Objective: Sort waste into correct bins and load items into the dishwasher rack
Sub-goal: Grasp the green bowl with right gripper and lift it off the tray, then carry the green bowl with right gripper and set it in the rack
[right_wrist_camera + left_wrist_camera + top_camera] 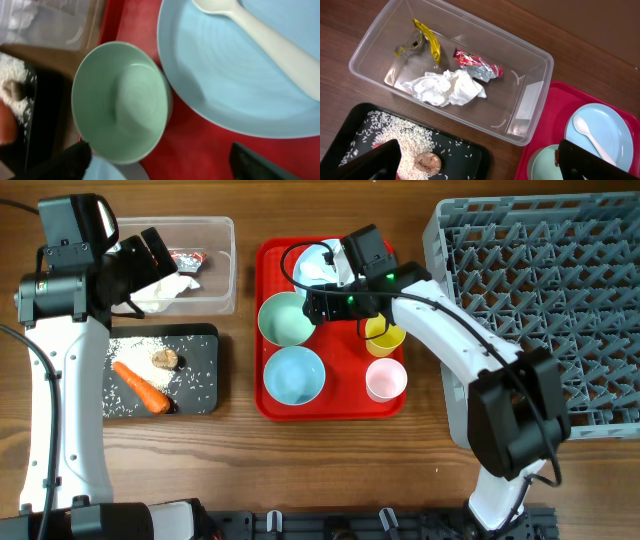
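Checking layout: orange carrot (140,387) lies flat on the black tray (200,335), long axis diagonal in the overhead view, upper left to lower right, smooth skin. Round brown lump (164,359) sits just above it, with white rice grains (125,348) scattered loose around both. Black tray is shallow and rectangular, at the left of the wood-grain desk (330,460). The clear tub (532,85) sits just above it in the overhead view: thin transparent plastic, rounded corners. In the tub: crumpled white tissue (445,87) in the middle; red wrapper (477,65) just beside it, crinkled, silver foil showing, long axis roughly along the tub's length; yellow scrap (432,42), a narrow twisted strip running crosswise to the wrapper. Left claw (477,150) hangs with its fingers above the clear tub, spread wide, nothing between them. Red tray at desk centre carries the pale blue plate (225,75) at the back with a white plastic spoon (270,40) lying on it, the pale green bowl (120,100) and pale blue bowl (294,374) on its left side, the yellow cup (385,338) and pink cup (386,379) on its right, all mouths up. Right claw (160,160) hovers over the green bowl next to the plate, fingers wide apart, empty. Grey plastic rack (560,300), a grid of upright pegs, sits right of the red tray.
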Robot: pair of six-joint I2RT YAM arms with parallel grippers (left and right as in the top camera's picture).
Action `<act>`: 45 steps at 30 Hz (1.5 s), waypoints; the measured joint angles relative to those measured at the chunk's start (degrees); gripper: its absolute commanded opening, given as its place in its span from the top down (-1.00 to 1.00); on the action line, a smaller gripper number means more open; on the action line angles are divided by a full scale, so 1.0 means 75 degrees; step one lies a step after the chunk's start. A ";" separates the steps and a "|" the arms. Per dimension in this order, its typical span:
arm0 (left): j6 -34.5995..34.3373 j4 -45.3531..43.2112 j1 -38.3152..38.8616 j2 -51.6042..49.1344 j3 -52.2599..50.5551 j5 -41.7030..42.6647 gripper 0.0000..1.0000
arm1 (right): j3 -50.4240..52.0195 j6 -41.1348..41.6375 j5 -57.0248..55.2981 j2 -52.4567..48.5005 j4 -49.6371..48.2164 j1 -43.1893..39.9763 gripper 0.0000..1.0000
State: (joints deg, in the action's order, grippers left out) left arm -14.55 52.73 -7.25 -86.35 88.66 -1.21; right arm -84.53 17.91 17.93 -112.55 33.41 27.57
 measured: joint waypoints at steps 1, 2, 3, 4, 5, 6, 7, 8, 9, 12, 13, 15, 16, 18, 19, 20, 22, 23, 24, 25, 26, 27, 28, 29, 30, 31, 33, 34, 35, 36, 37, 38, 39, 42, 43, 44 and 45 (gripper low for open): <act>0.0000 0.0000 0.0000 0.0000 0.0000 0.0000 -1.00 | 0.0000 0.0119 -0.0055 -0.0090 -0.0128 0.0052 -0.47; 0.0000 0.0000 0.0000 0.0000 0.0000 0.0000 -1.00 | 0.0000 0.0262 -0.0146 -0.0134 -0.0204 0.0114 -0.40; 0.0000 0.0000 0.0000 0.0000 0.0000 0.0000 -1.00 | 0.0000 0.0388 -0.0230 -0.0175 -0.0277 0.0187 -0.33; 0.0000 0.0000 0.0000 0.0000 0.0000 0.0000 -1.00 | 0.0000 0.0571 -0.0350 -0.0219 -0.0321 0.0280 -0.22; 0.0000 0.0000 0.0000 0.0000 0.0000 0.0000 -1.00 | 0.0000 0.0708 -0.0472 -0.0271 -0.0350 0.0370 -0.17; 0.0000 0.0000 0.0000 0.0000 0.0000 0.0000 -1.00 | 0.0000 0.0857 -0.0589 -0.0353 -0.0361 0.0458 -0.12; 0.0000 0.0000 0.0000 0.0000 0.0000 0.0000 -1.00 | 0.0000 0.1067 -0.0769 -0.0478 -0.0393 0.0574 -0.04; 0.0000 0.0000 0.0000 0.0000 0.0000 0.0000 -1.00 | 0.0000 0.1218 -0.0892 -0.0612 -0.0414 0.0659 0.01; 0.0000 0.0000 0.0000 0.0000 0.0000 0.0000 -1.00 | 0.0000 0.1343 -0.0953 -0.0714 -0.0414 0.0699 0.09; 0.0000 0.0000 0.0000 0.0000 0.0000 0.0000 -1.00 | 0.0000 0.1606 -0.1157 -0.0874 -0.0440 0.0726 0.32; 0.0000 0.0000 0.0000 0.0000 0.0000 0.0000 -1.00 | 0.0000 0.1673 -0.1215 -0.0880 -0.0466 0.0720 0.45; 0.0000 0.0000 0.0000 0.0000 0.0000 0.0000 -1.00 | 0.0000 0.1807 -0.1320 -0.0880 -0.0498 0.0720 0.66; 0.0000 0.0000 0.0000 0.0000 0.0000 0.0000 -1.00 | 0.0000 0.1827 -0.1349 -0.0880 -0.0501 0.0720 0.76; 0.0000 0.0000 0.0000 0.0000 0.0000 0.0000 -1.00 | 0.0000 0.1923 -0.1402 -0.0883 -0.0513 0.0720 0.91; 0.0000 0.0000 0.0000 0.0000 0.0000 0.0000 -1.00 | 0.0000 0.1967 -0.1405 -0.0883 -0.0522 0.0720 0.91; 0.0000 0.0000 0.0000 0.0000 0.0000 0.0000 -1.00 | 0.0000 0.1979 -0.1411 -0.0883 -0.0548 0.0720 0.92; 0.0000 0.0000 0.0000 0.0000 0.0000 0.0000 -1.00 | 0.0000 0.1985 -0.1408 -0.0883 -0.0650 0.0720 0.91; 0.0000 0.0000 0.0000 0.0000 0.0000 0.0000 -1.00 | 0.0000 0.1985 -0.1408 -0.0883 -0.0676 0.0720 0.91; 0.0000 0.0000 0.0000 0.0000 0.0000 0.0000 -1.00 | 0.0000 0.1985 -0.1405 -0.0883 -0.0702 0.0720 0.91; 0.0000 0.0000 0.0000 0.0000 0.0000 0.0000 -1.00 | 0.0000 0.1985 -0.1405 -0.0883 -0.0726 0.0720 0.91; 0.0000 0.0000 0.0000 0.0000 0.0000 0.0000 -1.00 | 0.0000 0.1982 -0.1405 -0.0883 -0.0731 0.0720 0.91; 0.0000 0.0000 0.0000 0.0000 0.0000 0.0000 -1.00 | -0.0006 0.1982 -0.1405 -0.0883 -0.0717 0.0711 0.91; 0.0000 0.0000 0.0000 0.0000 0.0000 0.0000 -1.00 | -0.0032 0.1970 -0.1416 -0.0883 -0.0664 0.0699 0.91; 0.0000 0.0000 0.0000 0.0000 0.0000 0.0000 -1.00 | -0.0125 0.1906 -0.1486 -0.0880 -0.0516 0.0673 0.91; 0.0000 0.0000 0.0000 0.0000 0.0000 0.0000 -1.00 | -0.0262 0.1856 -0.1629 -0.0866 -0.0393 0.0629 0.91; 0.0000 0.0000 0.0000 0.0000 0.0000 0.0000 -1.00 | -0.0405 0.1789 -0.1830 -0.0807 -0.0154 0.0577 0.91; 0.0000 0.0000 0.0000 0.0000 0.0000 0.0000 -1.00 | -0.0711 0.1612 -0.2480 -0.0449 0.0350 0.0385 0.91; 0.0000 0.0000 0.0000 0.0000 0.0000 0.0003 -1.00 | -0.0924 0.1507 -0.2967 -0.0149 0.0545 0.0251 0.91; 0.0000 0.0000 0.0000 0.0000 0.0000 0.0000 -1.00 | -0.1145 0.1413 -0.3523 0.0219 0.0629 0.0093 0.91; 0.0000 0.0000 0.0000 0.0000 0.0000 0.0000 -1.00 | -0.1247 0.1381 -0.3926 0.0478 0.0664 -0.0012 0.92; 0.0000 0.0000 0.0000 0.0000 0.0000 0.0000 -1.00 | -0.1367 0.1314 -0.4622 0.0883 0.0717 -0.0184 0.91; 0.0000 0.0000 0.0000 0.0000 0.0000 0.0000 -1.00 | -0.1457 0.1160 -0.5278 0.1262 0.0723 -0.0388 0.91; 0.0000 0.0000 0.0000 0.0000 0.0000 0.0000 -1.00 | -0.1504 0.1032 -0.5671 0.1466 0.0720 -0.0530 0.91; 0.0000 0.0000 0.0000 0.0000 0.0000 0.0000 -1.00 | -0.1580 0.0399 -0.7452 0.1818 0.0676 -0.1198 0.91; 0.0000 0.0000 0.0000 0.0000 0.0000 0.0000 -1.00 | -0.1580 0.0201 -0.7772 0.1784 0.0670 -0.1341 0.91; 0.0000 0.0000 0.0000 0.0000 0.0000 0.0003 -1.00 | -0.1577 -0.0041 -0.8157 0.1702 0.0592 -0.1504 0.91; 0.0000 0.0000 0.0000 0.0000 0.0000 0.0000 -1.00 | -0.1577 -0.0286 -0.8495 0.1591 0.0501 -0.1667 0.91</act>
State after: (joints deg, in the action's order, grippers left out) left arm -14.55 52.73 -7.25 -86.35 88.66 -1.21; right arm -96.36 15.77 -45.78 -100.62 37.17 15.07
